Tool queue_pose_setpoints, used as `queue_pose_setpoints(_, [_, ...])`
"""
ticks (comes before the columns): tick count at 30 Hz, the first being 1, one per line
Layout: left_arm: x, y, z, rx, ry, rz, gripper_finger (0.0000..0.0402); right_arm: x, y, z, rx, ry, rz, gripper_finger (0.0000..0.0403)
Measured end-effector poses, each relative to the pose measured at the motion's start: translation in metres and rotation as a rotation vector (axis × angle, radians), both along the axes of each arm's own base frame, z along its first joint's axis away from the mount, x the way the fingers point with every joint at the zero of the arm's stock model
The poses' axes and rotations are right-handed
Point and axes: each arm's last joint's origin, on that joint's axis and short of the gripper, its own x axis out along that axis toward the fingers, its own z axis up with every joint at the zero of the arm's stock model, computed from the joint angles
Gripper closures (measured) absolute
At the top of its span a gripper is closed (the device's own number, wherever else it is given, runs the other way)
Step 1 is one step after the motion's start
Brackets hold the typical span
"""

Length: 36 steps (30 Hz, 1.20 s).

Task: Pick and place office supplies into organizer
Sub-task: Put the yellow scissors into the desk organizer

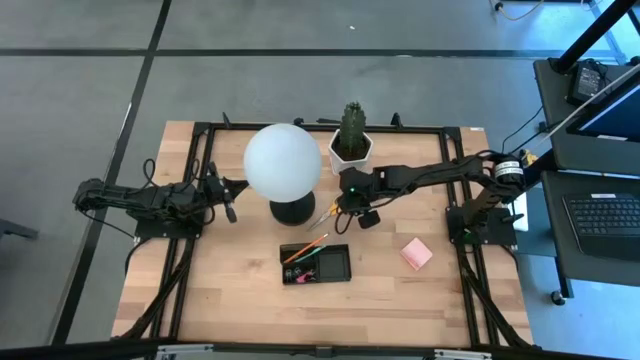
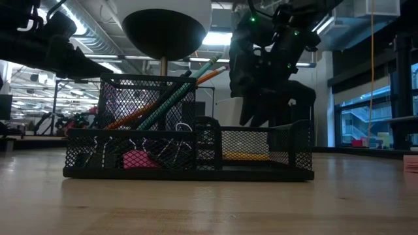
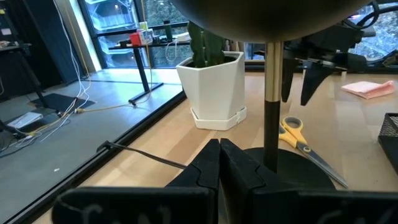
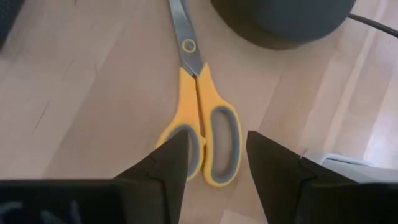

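Observation:
The yellow-handled scissors (image 4: 208,134) lie flat on the table beside the lamp's base, also seen as scissors (image 1: 325,213) from above. My right gripper (image 4: 214,155) hangs open above their handles, one finger on each side, touching nothing; from above it shows as my right gripper (image 1: 350,207). The black mesh organizer (image 1: 315,263) sits nearer the table's near edge. Through the organizer's mesh wall (image 2: 261,153) show green and orange pencils (image 2: 173,94) leaning in the tall cup and a pink eraser (image 2: 135,158). A pink sticky-note pad (image 1: 416,254) lies to the right. My left gripper (image 3: 219,155) is shut and waits left of the lamp.
The white globe lamp (image 1: 283,162) with its round black base (image 1: 295,210) stands right beside the scissors' blades. The potted cactus (image 1: 351,138) stands behind my right gripper, toward the far edge. A cable (image 3: 143,155) runs across the table to the lamp's base.

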Motion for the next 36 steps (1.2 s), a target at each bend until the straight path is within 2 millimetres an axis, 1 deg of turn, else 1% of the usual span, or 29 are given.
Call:
queue_pose_setpoints(3, [0.000, 0.000, 0.000, 0.000, 0.000, 0.000, 0.0398, 0.001, 0.000, -0.005, 0.001, 0.013, 0.000, 0.0239])
queue_pose_setpoints(8, [0.000, 0.000, 0.000, 0.000, 0.000, 0.000, 0.0398, 0.006, -0.001, -0.021, -0.002, 0.058, 0.000, 0.0236])
queue_pose_setpoints(11, [0.000, 0.000, 0.000, 0.000, 0.000, 0.000, 0.0398, 0.008, -0.003, -0.027, -0.058, 0.067, -0.031, 0.0236])
queue_pose_setpoints(17, [0.000, 0.000, 0.000, 0.000, 0.001, 0.000, 0.0398, 0.008, -0.008, -0.032, -0.063, 0.080, -0.047, 0.0235])
queue_pose_setpoints(23, [0.000, 0.000, 0.000, 0.000, 0.000, 0.000, 0.0398, 0.008, -0.007, -0.032, -0.018, 0.082, -0.024, 0.0235])
queue_pose_setpoints(26, [0.000, 0.000, 0.000, 0.000, 0.001, 0.000, 0.0398, 0.009, -0.006, -0.036, -0.009, 0.089, -0.019, 0.0235])
queue_pose_setpoints(34, [0.000, 0.000, 0.000, 0.000, 0.000, 0.000, 0.0398, 0.014, -0.008, -0.059, -0.004, 0.144, -0.024, 0.0235])
queue_pose_setpoints(36, [0.000, 0.000, 0.000, 0.000, 0.001, 0.000, 0.0398, 0.013, -0.008, -0.062, 0.003, 0.160, -0.032, 0.0235])
